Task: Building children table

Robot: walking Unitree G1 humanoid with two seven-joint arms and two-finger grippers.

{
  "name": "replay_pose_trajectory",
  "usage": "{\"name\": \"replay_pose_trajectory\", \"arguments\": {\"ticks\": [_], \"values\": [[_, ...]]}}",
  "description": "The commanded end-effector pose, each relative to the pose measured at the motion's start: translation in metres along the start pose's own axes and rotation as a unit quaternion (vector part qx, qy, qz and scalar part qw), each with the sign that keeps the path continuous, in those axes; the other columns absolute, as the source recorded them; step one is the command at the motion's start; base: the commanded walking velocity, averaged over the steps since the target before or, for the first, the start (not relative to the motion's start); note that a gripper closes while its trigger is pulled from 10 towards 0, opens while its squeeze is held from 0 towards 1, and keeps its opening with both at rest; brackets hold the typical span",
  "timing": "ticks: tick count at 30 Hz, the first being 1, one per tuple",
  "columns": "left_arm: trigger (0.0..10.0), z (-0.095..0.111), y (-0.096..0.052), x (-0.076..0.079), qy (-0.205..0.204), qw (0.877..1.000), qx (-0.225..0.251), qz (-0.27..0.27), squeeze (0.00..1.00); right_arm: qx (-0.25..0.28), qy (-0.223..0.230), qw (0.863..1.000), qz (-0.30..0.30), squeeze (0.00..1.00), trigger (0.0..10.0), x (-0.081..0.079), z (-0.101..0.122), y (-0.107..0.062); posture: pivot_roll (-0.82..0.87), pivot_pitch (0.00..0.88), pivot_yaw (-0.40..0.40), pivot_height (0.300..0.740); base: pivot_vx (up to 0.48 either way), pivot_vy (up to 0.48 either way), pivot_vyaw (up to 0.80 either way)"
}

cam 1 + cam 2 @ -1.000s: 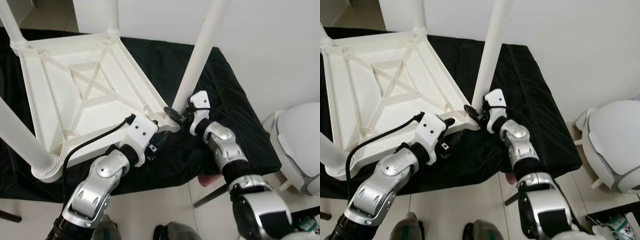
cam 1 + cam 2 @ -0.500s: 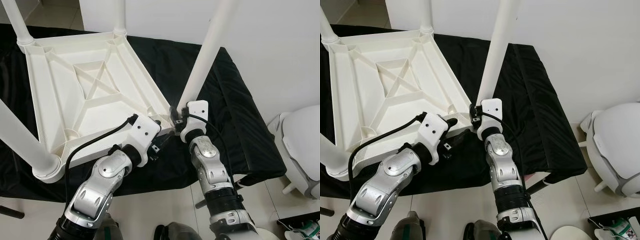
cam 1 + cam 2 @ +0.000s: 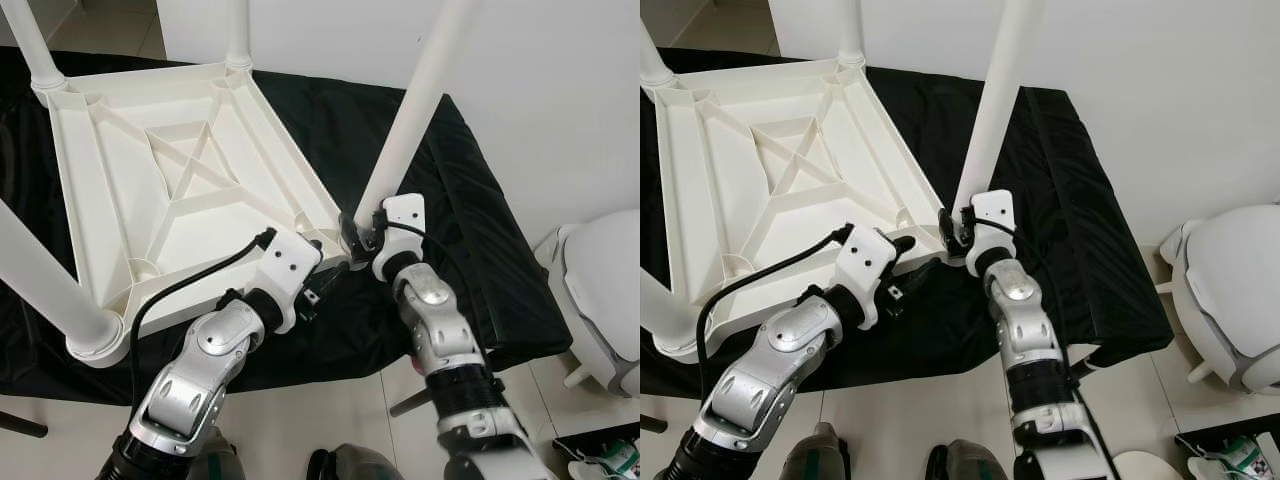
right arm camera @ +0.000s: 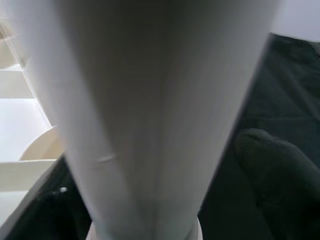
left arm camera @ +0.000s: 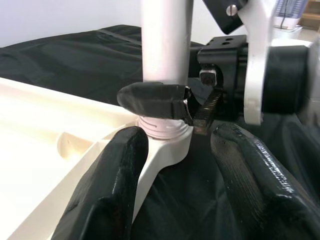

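Observation:
A white plastic children's table (image 3: 170, 190) lies upside down on a black cloth (image 3: 470, 230), its legs pointing up. My right gripper (image 3: 358, 232) is open around the base of the near right leg (image 3: 415, 100), just above the corner socket. In the left wrist view one of its black fingers (image 5: 155, 100) wraps around that leg (image 5: 165, 40). My left gripper (image 3: 328, 272) sits low at the same corner, open, its fingers (image 5: 125, 165) on either side of the socket (image 5: 162, 135). Up close in the right wrist view are the leg (image 4: 150, 110) and two dark fingers (image 4: 275, 165).
Three other legs stand up: near left (image 3: 40, 290), far left (image 3: 25, 40) and far middle (image 3: 237, 30). A rounded white object (image 3: 610, 290) sits on the floor to the right. A white wall rises behind the cloth-covered surface; tiled floor lies in front of it.
My right forearm swung left under the gripper, then a little back to the right, while the gripper stayed at the leg's base. The left arm has hardly moved. The camera shifted slightly.

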State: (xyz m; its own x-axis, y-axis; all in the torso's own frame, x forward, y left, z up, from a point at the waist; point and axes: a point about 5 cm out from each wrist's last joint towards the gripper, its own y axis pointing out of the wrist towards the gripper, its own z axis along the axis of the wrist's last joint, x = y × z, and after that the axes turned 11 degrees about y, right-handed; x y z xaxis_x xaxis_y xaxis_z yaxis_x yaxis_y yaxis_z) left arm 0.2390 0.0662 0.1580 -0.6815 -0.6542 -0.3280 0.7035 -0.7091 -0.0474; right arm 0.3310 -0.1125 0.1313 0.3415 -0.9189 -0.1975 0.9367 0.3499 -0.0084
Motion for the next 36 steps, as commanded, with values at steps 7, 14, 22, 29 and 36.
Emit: {"name": "replay_pose_trajectory", "arguments": {"ticks": [7,14,22,29,36], "values": [[10.0,0.000,0.001,0.000,0.005,1.000,0.001,-0.004,0.00,-0.064,-0.047,0.988,0.131,0.00,10.0,0.019,-0.010,0.004,0.04,0.004,-0.126,0.740,0.000,0.000,0.00],[10.0,0.001,0.001,-0.003,0.010,1.000,0.001,-0.002,0.00,-0.063,-0.090,0.975,0.193,0.00,10.0,0.017,-0.004,0.012,0.04,0.000,-0.118,0.740,0.000,0.000,0.00],[10.0,0.004,0.004,-0.007,0.014,1.000,0.006,0.002,0.00,-0.035,-0.097,0.969,0.224,0.00,10.0,0.007,0.013,0.031,0.04,0.000,-0.115,0.740,0.000,0.000,0.00],[10.0,0.004,0.003,-0.007,0.015,1.000,0.006,0.004,0.00,-0.070,-0.105,0.964,0.233,0.00,1.0,0.010,-0.001,0.030,0.05,0.001,-0.118,0.740,0.000,0.000,0.00],[10.0,0.004,0.003,-0.006,0.013,1.000,0.005,0.003,0.00,-0.090,-0.087,0.966,0.229,0.00,0.0,0.018,-0.013,0.022,0.05,0.006,-0.115,0.740,0.000,0.000,0.00]]}}
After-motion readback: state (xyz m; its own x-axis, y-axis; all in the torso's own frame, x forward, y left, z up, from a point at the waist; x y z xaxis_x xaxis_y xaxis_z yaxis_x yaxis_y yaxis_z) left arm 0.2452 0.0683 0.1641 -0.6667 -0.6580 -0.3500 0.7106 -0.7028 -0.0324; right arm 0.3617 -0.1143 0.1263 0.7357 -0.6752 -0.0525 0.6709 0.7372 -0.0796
